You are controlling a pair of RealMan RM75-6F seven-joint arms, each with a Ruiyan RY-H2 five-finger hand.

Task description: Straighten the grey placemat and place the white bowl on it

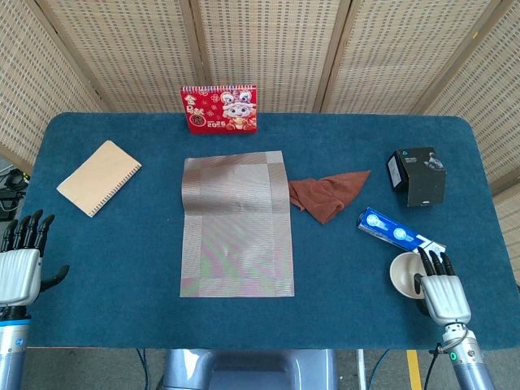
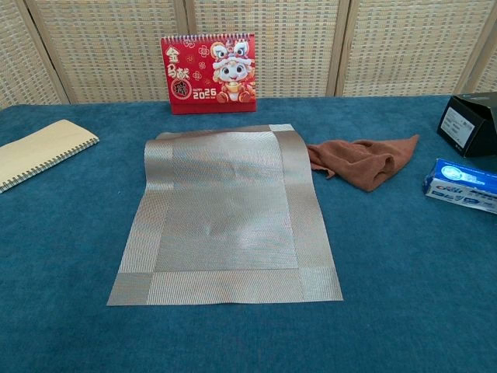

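Note:
The grey placemat (image 1: 236,223) lies flat in the middle of the blue table, its long side running away from me; in the chest view the placemat (image 2: 225,214) shows a slight ripple at its far edge. The white bowl (image 1: 405,275) is at the front right, tipped so its inside faces left. My right hand (image 1: 443,294) grips the bowl's right rim with its fingers over the edge. Off the table's front left corner, my left hand (image 1: 18,272) holds nothing and its fingers are spread. Neither hand nor the bowl shows in the chest view.
A rust-brown cloth (image 1: 327,193) touches the mat's right edge. A blue-and-white box (image 1: 398,234) lies just behind the bowl, with a black box (image 1: 417,175) further back. A red calendar (image 1: 219,108) stands behind the mat. A tan notebook (image 1: 98,176) lies at the left.

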